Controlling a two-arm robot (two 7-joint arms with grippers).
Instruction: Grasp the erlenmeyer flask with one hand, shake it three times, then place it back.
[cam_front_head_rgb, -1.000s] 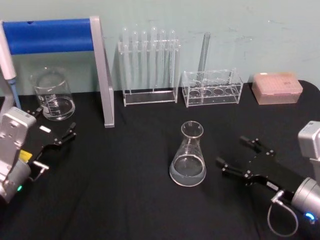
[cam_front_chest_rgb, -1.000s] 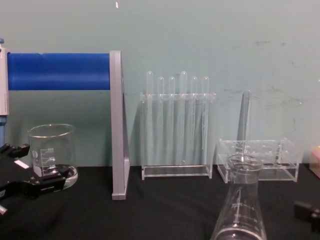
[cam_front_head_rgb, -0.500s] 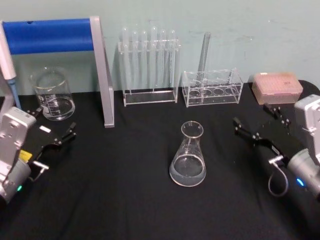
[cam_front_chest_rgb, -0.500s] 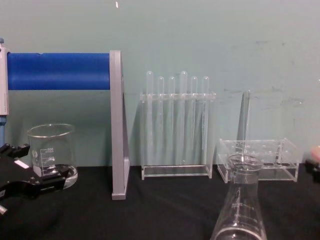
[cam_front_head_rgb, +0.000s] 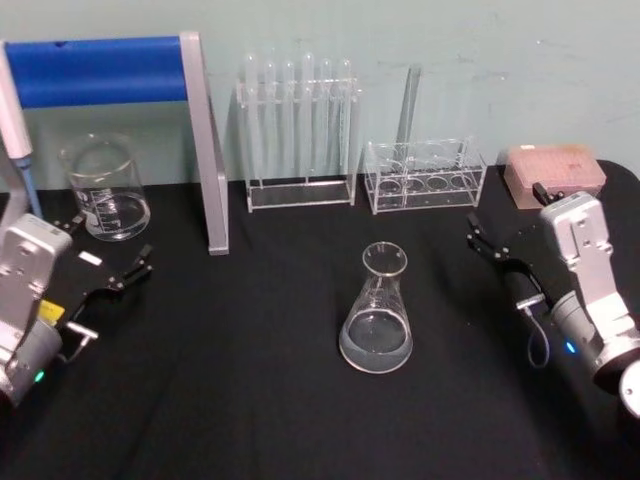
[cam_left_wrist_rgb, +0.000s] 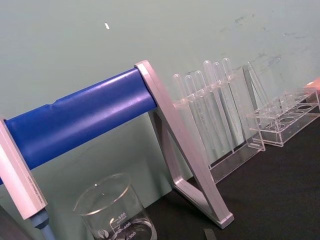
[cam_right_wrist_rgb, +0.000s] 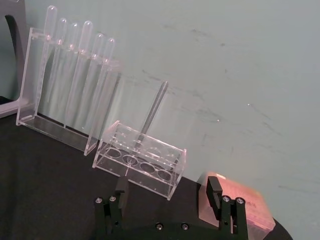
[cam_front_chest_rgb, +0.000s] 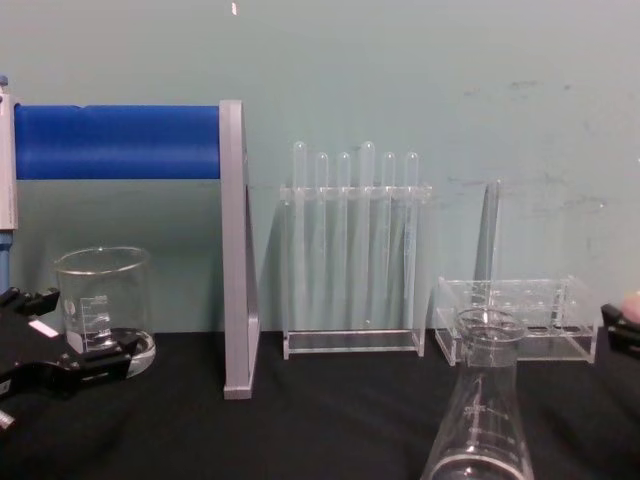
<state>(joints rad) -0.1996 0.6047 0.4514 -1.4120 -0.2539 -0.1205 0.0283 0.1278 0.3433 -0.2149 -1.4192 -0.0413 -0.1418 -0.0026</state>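
Hovering right of the erlenmeyer flask (cam_front_head_rgb: 377, 310), the right hand (cam_front_head_rgb: 507, 220) gapes wide, holding nothing.

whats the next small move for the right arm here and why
Probably swing the right gripper left and down toward the erlenmeyer flask. Its fingers are open, but it sits raised by the short rack, well to the flask's right, and the flask stands untouched on the table.

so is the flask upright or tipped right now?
Upright. The erlenmeyer flask stands on its flat base on the black table, neck straight up, some clear liquid at the bottom; neither gripper touches it.
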